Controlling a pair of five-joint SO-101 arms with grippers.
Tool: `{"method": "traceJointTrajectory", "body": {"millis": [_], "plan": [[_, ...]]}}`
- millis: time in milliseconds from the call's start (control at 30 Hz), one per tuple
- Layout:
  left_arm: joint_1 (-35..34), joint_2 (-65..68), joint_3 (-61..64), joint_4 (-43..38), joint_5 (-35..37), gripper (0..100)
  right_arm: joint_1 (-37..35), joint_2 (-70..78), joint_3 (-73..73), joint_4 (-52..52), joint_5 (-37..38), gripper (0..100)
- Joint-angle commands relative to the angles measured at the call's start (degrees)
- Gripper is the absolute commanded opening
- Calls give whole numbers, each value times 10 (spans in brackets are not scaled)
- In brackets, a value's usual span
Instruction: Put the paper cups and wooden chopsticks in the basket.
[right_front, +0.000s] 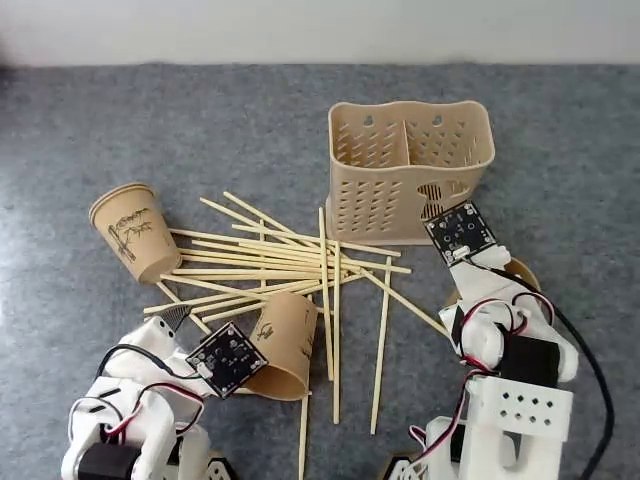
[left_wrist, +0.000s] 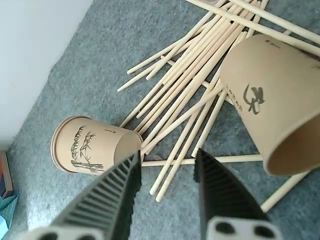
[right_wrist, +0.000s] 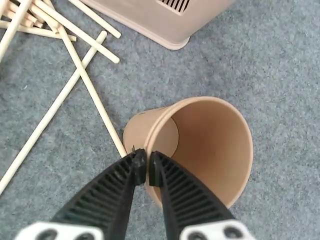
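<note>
My right gripper (right_wrist: 142, 167) is pinched on the wall of a tipped paper cup (right_wrist: 210, 145) at the near right; the basket (right_front: 380, 200) stands just beyond it, farther back and slightly left.

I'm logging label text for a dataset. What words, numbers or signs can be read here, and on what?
Nothing reads clearly.
Bamboo-print cup: tiny marks beside the drawing, too small to read.
Second cup: a dark brush-style sign, not legible.
Third cup, held by the right claw: no print visible.
Basket: none.
</note>
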Motion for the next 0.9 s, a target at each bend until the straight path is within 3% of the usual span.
{"method": "traceJointTrajectory", "body": {"millis": [0, 233, 367, 600, 867], "plan": [[4, 49, -42, 0, -6, 159, -1, -4, -4, -7, -5, 8], [5, 359, -211, 68, -5, 159, -1, -4, -4, -7, -5, 8], [51, 491, -286, 127, -4, 160, -1, -4, -4, -7, -5, 8], [103, 530, -286, 125, -4, 261, -1, -4, -4, -7, -5, 8], [175, 533, -236, 95, 0, 265, -1, -4, -4, -7, -5, 8]]}}
